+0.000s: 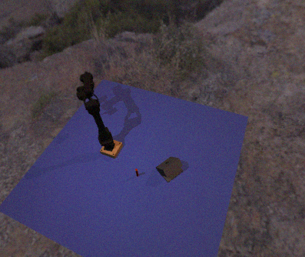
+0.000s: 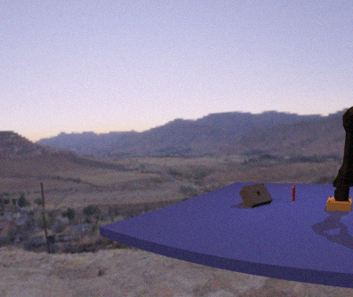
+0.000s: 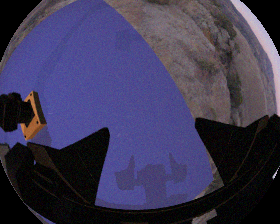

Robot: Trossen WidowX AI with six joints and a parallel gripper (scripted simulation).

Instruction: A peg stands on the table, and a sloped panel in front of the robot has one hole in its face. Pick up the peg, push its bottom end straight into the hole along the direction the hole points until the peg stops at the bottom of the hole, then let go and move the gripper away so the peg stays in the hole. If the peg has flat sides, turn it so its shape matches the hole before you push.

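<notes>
In the wrist view the two dark fingers of the jaws fill the bottom of the frame, one at lower left and one at lower right, spread about as wide as they go, with only bare blue table and their own shadow showing in the gap between them. They have hold of nothing. The orange base plate of the arm shows at the left edge of that same view, so the camera looks down and back past the arm's own foot.

Seen from above, the arm rises from the base plate near the middle of the table and leans up and away toward the far left corner, its upper end folded over well above the surface. The gripper itself is a dark clump at the top of the arm there, and its shape is too dim to make out in this view.

The red peg stands upright on the table, a little in front of the base and well apart from the arm's raised end. Just beyond it to the right sits the sloped brown panel; in the exterior view its tilted face carries a small dark hole. Peg and panel are near each other but not touching.

Past the table's edges lies rough, stony ground with scrub, and distant hills under a dusk sky.
</notes>
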